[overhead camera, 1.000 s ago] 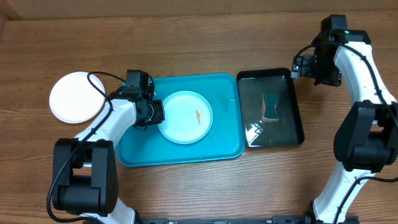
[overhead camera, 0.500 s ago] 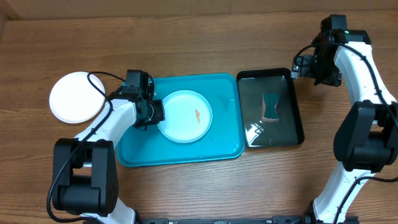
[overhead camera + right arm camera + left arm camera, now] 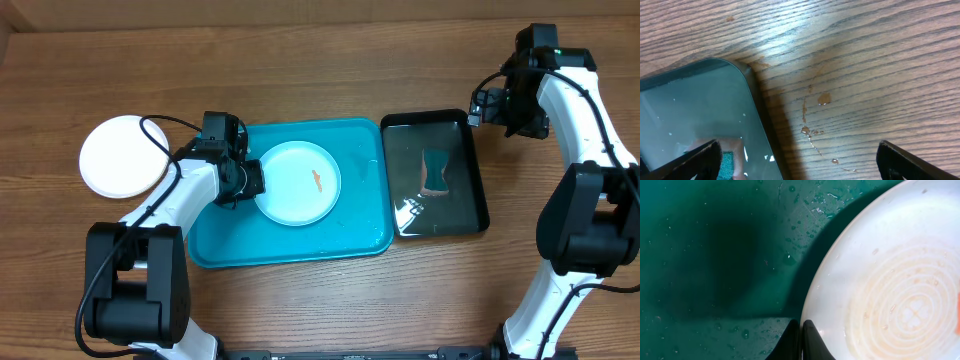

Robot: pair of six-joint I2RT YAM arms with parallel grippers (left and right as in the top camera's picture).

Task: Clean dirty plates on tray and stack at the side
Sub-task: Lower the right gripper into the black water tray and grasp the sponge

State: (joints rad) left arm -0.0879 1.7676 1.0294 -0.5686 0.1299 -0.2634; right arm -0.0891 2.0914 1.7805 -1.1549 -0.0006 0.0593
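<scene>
A pale blue plate (image 3: 296, 183) with a small orange smear (image 3: 316, 181) lies in the turquoise tray (image 3: 360, 230). My left gripper (image 3: 252, 183) is at the plate's left edge. The left wrist view shows that gripper (image 3: 801, 330) with its two dark fingers pressed together on the rim of the plate (image 3: 890, 280), over the wet tray floor (image 3: 715, 255). A white plate (image 3: 122, 155) sits on the table left of the tray. My right gripper (image 3: 480, 103) hovers wide open over the far right corner of the black tray, its jaws (image 3: 797, 150) holding nothing.
A glossy black tray (image 3: 482, 170) holding water stands right of the turquoise tray, with a teal sponge (image 3: 435, 172) in it. Its corner (image 3: 752, 85) and small water drops (image 3: 824, 99) on the wood show in the right wrist view.
The left gripper has closed on the plate's rim, and the plate has shifted slightly up the tray. The right arm has not moved.
</scene>
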